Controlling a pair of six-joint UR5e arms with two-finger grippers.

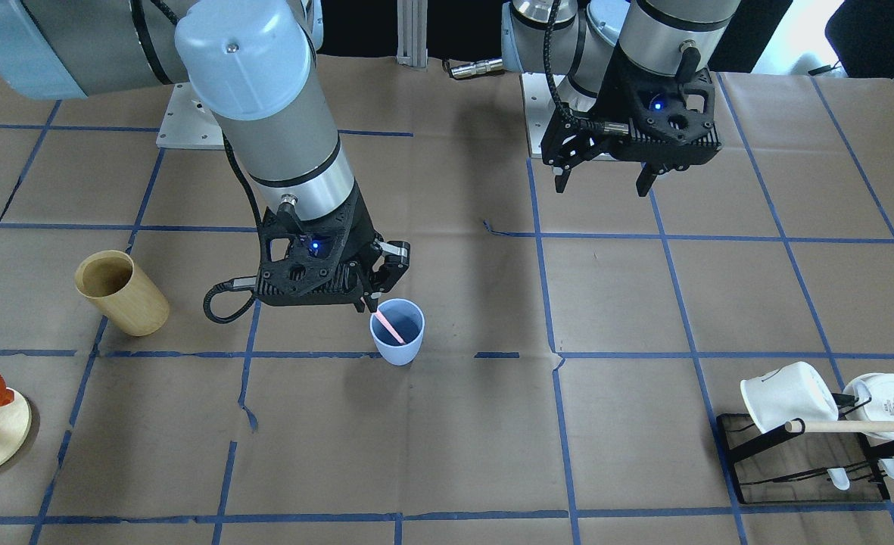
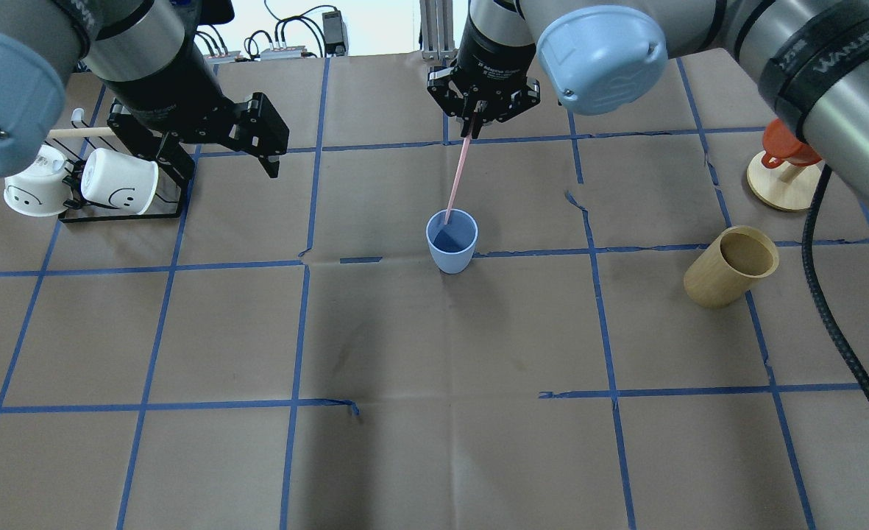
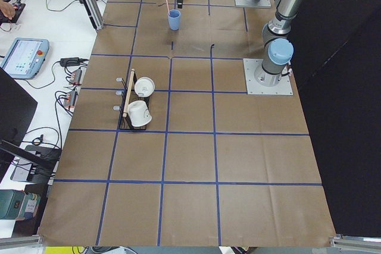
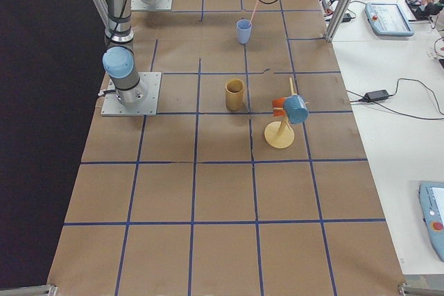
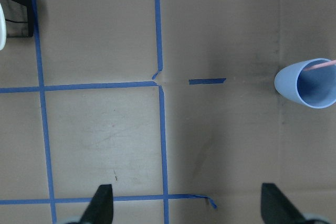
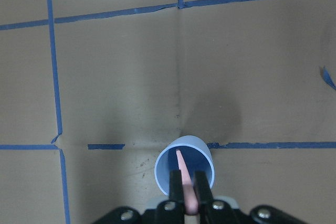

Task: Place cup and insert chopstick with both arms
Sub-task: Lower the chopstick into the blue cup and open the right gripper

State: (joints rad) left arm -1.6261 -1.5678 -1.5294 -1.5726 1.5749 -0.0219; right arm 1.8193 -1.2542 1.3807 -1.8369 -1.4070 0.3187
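Taped brown table (image 2: 434, 442), right gripper (image 2: 474, 121) pinching chopstick (image 2: 458, 177) — tip in cup (image 2: 451, 256), left gripper (image 1: 602, 185) spread wide, empty.

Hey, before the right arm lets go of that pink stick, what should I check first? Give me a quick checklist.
1. The cup stands upright: ok.
2. The stick has its lower tip inside the cup's rim: ok.
3. The right hand is shut on the stick's upper end: ok.
4. The stick's tip rests on the cup's bottom: cannot tell.
5. The left hand is open and well apart from the cup: ok.
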